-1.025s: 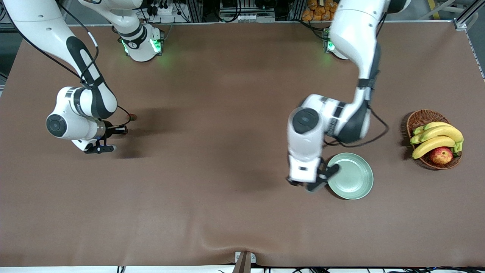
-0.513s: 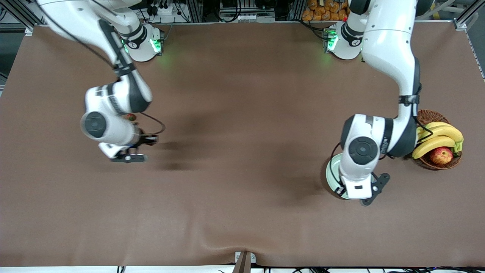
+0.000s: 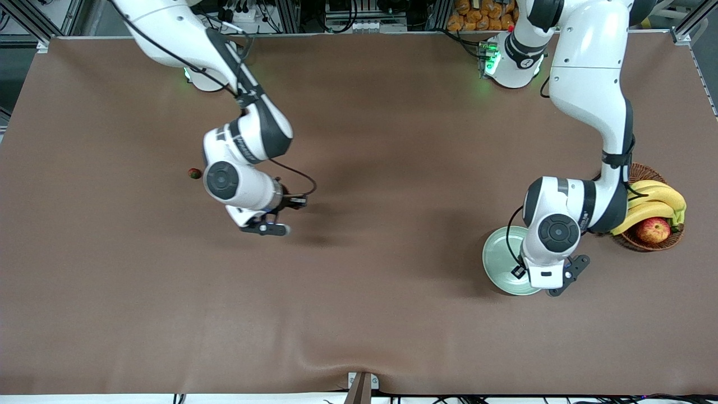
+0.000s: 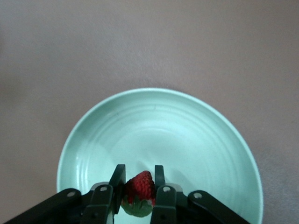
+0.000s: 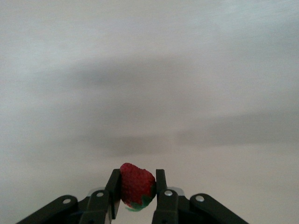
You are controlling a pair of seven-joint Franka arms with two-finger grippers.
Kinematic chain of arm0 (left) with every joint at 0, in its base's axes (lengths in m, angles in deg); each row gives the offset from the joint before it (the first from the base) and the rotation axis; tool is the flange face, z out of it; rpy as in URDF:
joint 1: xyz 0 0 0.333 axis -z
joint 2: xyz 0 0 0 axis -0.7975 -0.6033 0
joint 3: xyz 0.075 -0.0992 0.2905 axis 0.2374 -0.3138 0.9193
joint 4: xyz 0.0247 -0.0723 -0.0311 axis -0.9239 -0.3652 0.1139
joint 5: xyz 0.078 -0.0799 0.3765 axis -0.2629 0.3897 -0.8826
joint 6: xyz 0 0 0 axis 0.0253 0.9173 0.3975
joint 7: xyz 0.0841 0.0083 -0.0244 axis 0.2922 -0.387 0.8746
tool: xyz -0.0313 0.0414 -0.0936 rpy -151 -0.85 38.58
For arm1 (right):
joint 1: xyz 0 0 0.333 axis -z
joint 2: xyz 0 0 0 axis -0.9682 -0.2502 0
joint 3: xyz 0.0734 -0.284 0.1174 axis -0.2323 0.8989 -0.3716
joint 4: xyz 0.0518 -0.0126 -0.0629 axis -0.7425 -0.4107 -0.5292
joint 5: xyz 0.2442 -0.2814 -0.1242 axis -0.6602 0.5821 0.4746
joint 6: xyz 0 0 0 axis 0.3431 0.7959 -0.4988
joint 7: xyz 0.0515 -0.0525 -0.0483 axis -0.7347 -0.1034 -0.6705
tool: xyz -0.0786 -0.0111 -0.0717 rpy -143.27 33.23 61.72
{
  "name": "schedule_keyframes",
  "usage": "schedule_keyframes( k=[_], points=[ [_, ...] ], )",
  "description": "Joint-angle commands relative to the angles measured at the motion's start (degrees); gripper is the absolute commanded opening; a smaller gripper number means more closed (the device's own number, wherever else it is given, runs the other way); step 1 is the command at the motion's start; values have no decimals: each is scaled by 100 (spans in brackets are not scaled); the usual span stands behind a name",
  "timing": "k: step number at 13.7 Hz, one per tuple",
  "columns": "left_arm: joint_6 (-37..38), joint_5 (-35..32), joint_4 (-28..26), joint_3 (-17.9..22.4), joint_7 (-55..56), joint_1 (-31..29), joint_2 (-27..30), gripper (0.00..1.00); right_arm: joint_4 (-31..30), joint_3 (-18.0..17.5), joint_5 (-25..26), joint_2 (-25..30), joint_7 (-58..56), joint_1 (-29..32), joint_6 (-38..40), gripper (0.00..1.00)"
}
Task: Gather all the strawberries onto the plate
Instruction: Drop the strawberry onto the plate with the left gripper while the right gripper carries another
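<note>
The pale mint-green plate lies near the left arm's end of the table, beside the fruit basket. My left gripper hangs over the plate, shut on a red strawberry with its green top toward the wrist. In the front view the left hand covers part of the plate. My right gripper is shut on a second strawberry above bare brown table. In the front view the right gripper is over the table's middle part. A third strawberry lies on the table toward the right arm's end.
A brown wicker basket holding bananas and a red-yellow apple stands close beside the left arm's elbow. The brown table cloth spreads wide between the two arms.
The right arm has swung from its end of the table toward the middle, carrying its strawberry. The left hand has shifted from the plate's edge to over the plate.
</note>
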Motion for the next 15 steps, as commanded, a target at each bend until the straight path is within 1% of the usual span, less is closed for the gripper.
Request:
schedule_keyframes(
  k=[1, 2, 3, 6, 7, 8, 10, 12, 13, 14, 15],
  points=[
    [-248, 82, -273, -3, -309, 18, 122, 86, 485, 64, -205, -465, 89, -306, -239, 12],
    [-248, 82, -273, -3, -354, 35, 149, 100, 494, 64, -266, -545, 97, -394, -450, 12],
    [-248, 91, -264, -3, -363, 35, 184, 100, 502, 64, -302, -615, 106, -447, -583, 14],
    [-187, 82, -290, -20, -390, 105, 525, 100, 809, 64, -302, -896, 202, -649, -645, 15],
    [-74, 82, -290, -151, -390, 158, 622, 100, 923, 64, -302, -984, 403, -728, -654, 19],
    [67, 82, -290, -300, -407, 176, 728, 100, 1020, 64, -302, -1090, 492, -790, -706, 25],
    [138, 74, -290, -748, -372, 176, 886, 100, 1039, 64, -311, -1196, 493, -861, -1153, 36],
    [138, 56, -220, -1205, -320, 193, 896, 100, 1030, 64, -302, -1187, 467, -870, -1225, 52],
    [138, 47, -202, -1372, -284, 220, 887, 100, 1030, 64, -302, -1179, 449, -852, -1226, 64],
    [138, 56, -141, -1461, -267, 289, 852, 100, 1030, 64, -276, -1144, 423, -800, -1217, 79],
    [138, 74, -62, -1479, -206, 395, 800, 100, 1030, 64, -276, -1100, 405, -765, -1217, 92]
  ],
)
